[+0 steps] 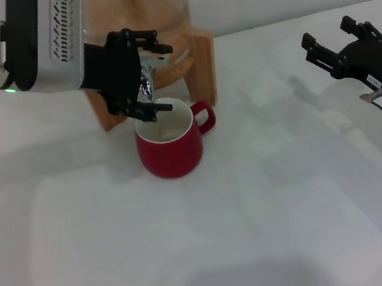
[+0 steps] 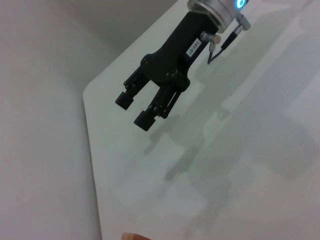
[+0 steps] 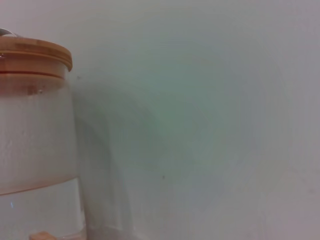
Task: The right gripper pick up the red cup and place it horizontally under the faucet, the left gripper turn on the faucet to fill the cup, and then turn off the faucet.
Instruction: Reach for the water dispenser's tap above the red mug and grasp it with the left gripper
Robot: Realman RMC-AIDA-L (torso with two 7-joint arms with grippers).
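Note:
The red cup stands upright on the white table, handle to the right, directly below the faucet. The faucet is chrome and sits on a glass dispenser in a wooden stand. My left gripper is at the faucet with one finger above the lever and one below the spout, jaws spread wide around it. My right gripper hovers at the far right, open and empty, well away from the cup. It also shows in the left wrist view.
The right wrist view shows the glass dispenser with its wooden lid and liquid inside, against a plain wall. The white table stretches to the front; its edge shows in the left wrist view.

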